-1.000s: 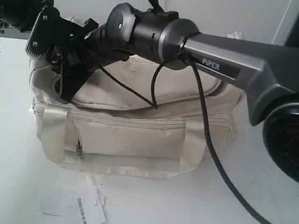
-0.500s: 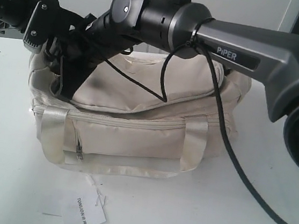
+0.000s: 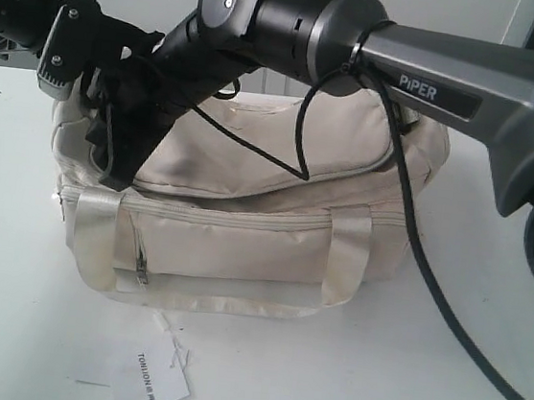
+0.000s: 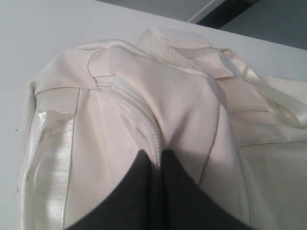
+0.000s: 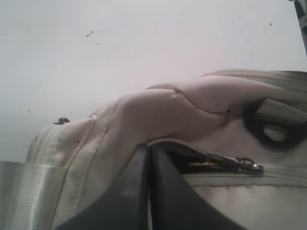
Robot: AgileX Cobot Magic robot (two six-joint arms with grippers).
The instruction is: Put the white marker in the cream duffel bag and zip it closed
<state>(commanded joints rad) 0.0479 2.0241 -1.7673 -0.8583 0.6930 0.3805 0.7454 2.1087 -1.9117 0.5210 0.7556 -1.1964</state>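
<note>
The right gripper (image 5: pixel 147 149) is pressing its jaws fully together at the edge of the top flap of the cream duffel bag (image 3: pixel 242 246), near the zipper pull (image 5: pixel 237 165); I cannot tell whether cloth is caught between them. The left gripper (image 4: pixel 156 155) is pinching a raised seam ridge at the bag's end. The bag is sitting on the white table (image 3: pixel 21 326), with a paper tag (image 3: pixel 150 380) lying in front of it.

Right arm (image 3: pixel 491 100): a matte grey angular link printed with the white word PiPER (image 3: pixel 423 87), joined to glossy black cylindrical joints (image 3: pixel 298 15). One round end cap (image 3: pixel 228 2) bears a small pale dot. A black cable (image 3: pixel 415 256) hangs in loops from the arm. Left arm (image 3: pixel 14 7): black. Beside it is a pale grey plate (image 3: pixel 58 46) with two screws; whose it is, unclear. Left gripper (image 4: pixel 156 158) and right gripper (image 5: pixel 149 149) have dark, smooth, wedge-shaped fingers.
</note>
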